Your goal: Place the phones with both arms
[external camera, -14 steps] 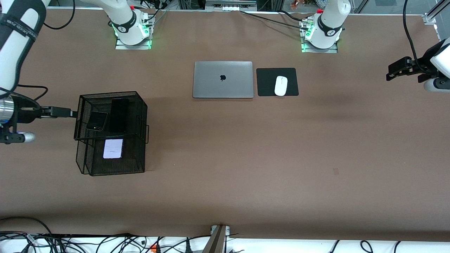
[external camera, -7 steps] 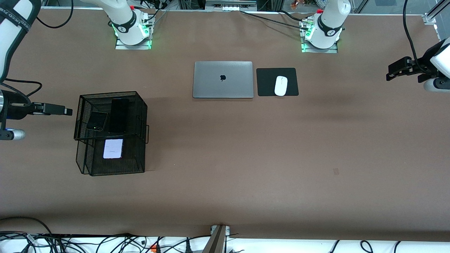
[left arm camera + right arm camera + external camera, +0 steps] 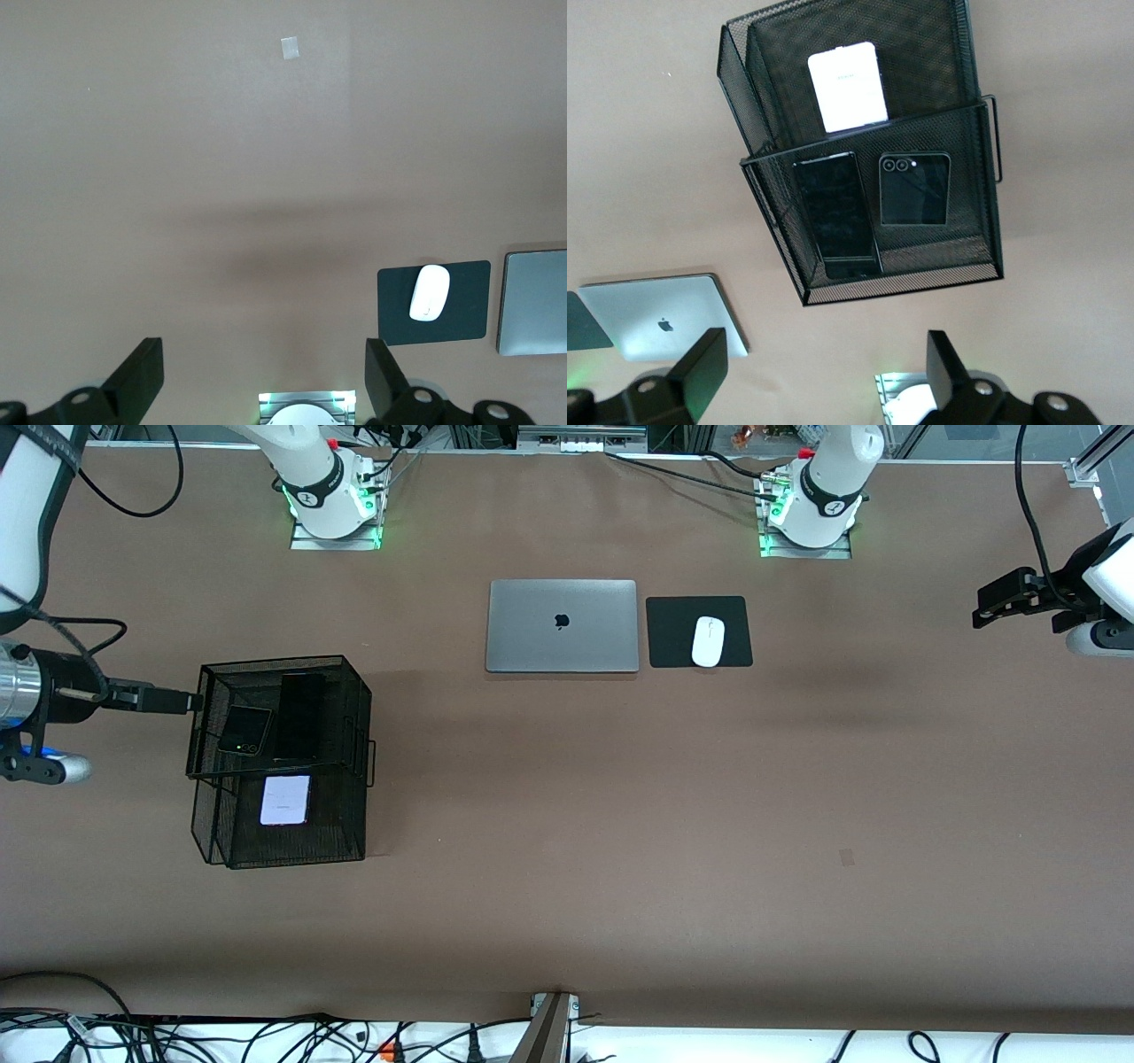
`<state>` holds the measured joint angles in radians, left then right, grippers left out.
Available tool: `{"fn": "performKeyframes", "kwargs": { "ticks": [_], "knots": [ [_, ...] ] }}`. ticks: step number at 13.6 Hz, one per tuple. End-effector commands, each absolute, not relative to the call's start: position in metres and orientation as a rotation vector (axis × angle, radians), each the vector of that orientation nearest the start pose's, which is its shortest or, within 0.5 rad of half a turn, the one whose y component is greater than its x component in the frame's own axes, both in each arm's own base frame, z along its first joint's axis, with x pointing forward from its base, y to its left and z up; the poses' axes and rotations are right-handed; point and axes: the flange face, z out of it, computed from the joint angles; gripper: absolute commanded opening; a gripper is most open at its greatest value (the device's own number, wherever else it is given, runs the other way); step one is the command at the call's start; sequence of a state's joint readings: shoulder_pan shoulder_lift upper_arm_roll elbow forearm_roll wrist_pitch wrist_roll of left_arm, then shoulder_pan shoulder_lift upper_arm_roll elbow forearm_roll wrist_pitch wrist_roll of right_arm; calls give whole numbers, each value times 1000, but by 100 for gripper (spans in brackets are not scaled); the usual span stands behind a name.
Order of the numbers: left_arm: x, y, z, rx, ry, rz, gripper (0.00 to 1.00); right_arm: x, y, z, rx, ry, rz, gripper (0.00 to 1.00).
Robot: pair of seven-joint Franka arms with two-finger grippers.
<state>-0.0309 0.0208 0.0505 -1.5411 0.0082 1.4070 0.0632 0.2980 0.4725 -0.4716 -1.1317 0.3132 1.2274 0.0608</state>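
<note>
A wide counter covered in a plain brown surface fills the scene. It is lit evenly from above, with soft shadow bands cast across its middle. Green light glows at two mounting plates fixed along its top edge in the front view. Tangled black cables are seen on a white strip along the near edge.

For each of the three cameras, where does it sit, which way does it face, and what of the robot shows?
Front view: high across the table, facing both bases; right gripper beside the mesh rack, left gripper waits at its table end.
Left wrist view: looks down on the mouse; open fingers show.
Right wrist view: looks down on the rack with three phones.
All three show the laptop.
</note>
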Motion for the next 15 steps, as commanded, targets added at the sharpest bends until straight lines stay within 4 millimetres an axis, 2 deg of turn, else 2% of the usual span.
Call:
{"fn": "performKeyframes", "kwargs": {
  "ticks": [1, 3, 5, 10, 12, 13, 15],
  "knots": [
    [536, 10, 621, -3152, 77, 244, 100, 630, -7, 566, -3022, 242, 442, 99],
    [537, 10, 620, -3152, 77, 246, 100, 617, -21, 568, -3052, 255, 410, 99],
    [537, 11, 620, -3152, 75, 246, 100, 602, -24, 567, -3094, 250, 345, 99],
    [537, 10, 620, -3152, 77, 246, 100, 561, -24, 550, -3133, 243, 126, 99],
    [537, 11, 620, -3152, 77, 246, 100, 554, -21, 538, -3167, 222, 78, 99],
    [537, 11, 620, -3152, 75, 246, 100, 557, -18, 540, -3171, 211, 39, 99],
    [537, 12, 620, -3152, 72, 246, 100, 565, -17, 566, -3200, 192, -31, 100]
  ]
}}
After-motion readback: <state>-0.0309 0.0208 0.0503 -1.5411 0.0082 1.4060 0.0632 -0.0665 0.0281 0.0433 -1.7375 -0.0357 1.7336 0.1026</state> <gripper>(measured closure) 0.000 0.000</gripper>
